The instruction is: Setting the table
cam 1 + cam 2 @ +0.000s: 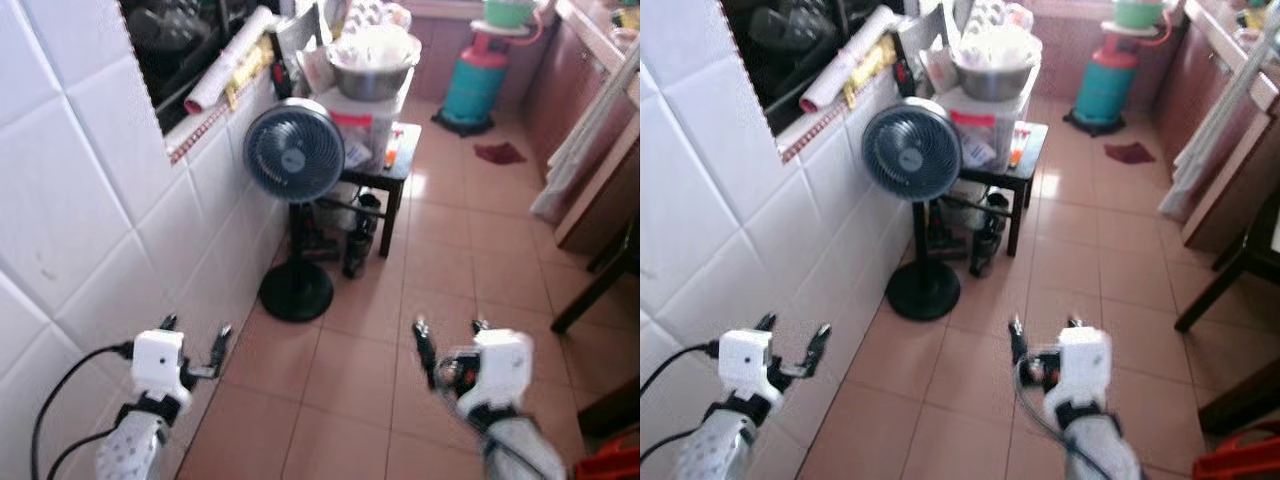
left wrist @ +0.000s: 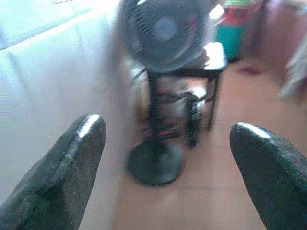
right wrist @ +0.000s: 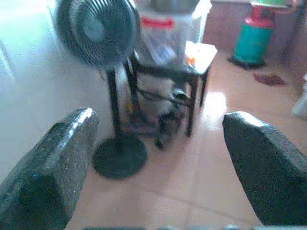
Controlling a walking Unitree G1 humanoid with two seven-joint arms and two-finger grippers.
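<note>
Left gripper (image 1: 194,338) and right gripper (image 1: 449,340) jaws wide, empty, black side table (image 1: 398,165) well ahead

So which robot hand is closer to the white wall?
The left gripper. It hangs right beside the tiled wall, while the right gripper is out over the open floor.
</note>
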